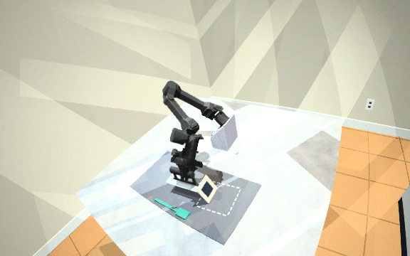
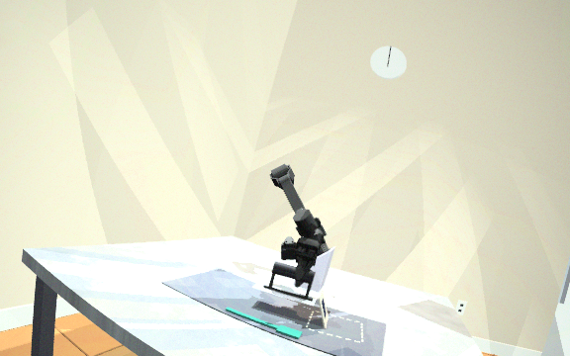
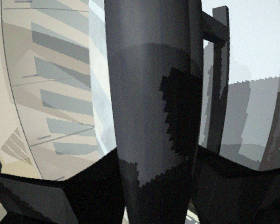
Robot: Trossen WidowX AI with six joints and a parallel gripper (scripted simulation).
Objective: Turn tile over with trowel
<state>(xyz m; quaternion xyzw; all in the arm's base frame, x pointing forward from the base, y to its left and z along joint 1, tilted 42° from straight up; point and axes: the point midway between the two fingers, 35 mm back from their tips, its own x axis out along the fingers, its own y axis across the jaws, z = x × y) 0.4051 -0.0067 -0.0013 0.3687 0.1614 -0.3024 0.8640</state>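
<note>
The trowel, with a black bar handle [image 1: 177, 173] [image 2: 282, 269] [image 3: 153, 100] on two posts over a thin pale blade, is in my gripper [image 1: 187, 171] [image 2: 303, 278] [image 3: 155, 143]. The gripper is shut on the handle, low over the mat [image 1: 223, 231] [image 2: 201, 287]. The cream tile [image 1: 202, 189] [image 2: 323, 316] with its dark square mark is tipped up steeply on edge beside the blade's end, at the left side of the dashed outline [image 1: 228, 215] [image 2: 362, 323]. The mark faces the top view. The tile's contact with the blade is unclear; the wrist view does not show it.
A teal spatula [image 1: 182, 212] [image 2: 287, 330] lies flat on the mat near its front edge, left of the outline. A pale upright panel [image 1: 226, 136] [image 2: 324, 269] stands behind the mat beside the arm. The table's front edge [image 2: 77, 297] is near the mat.
</note>
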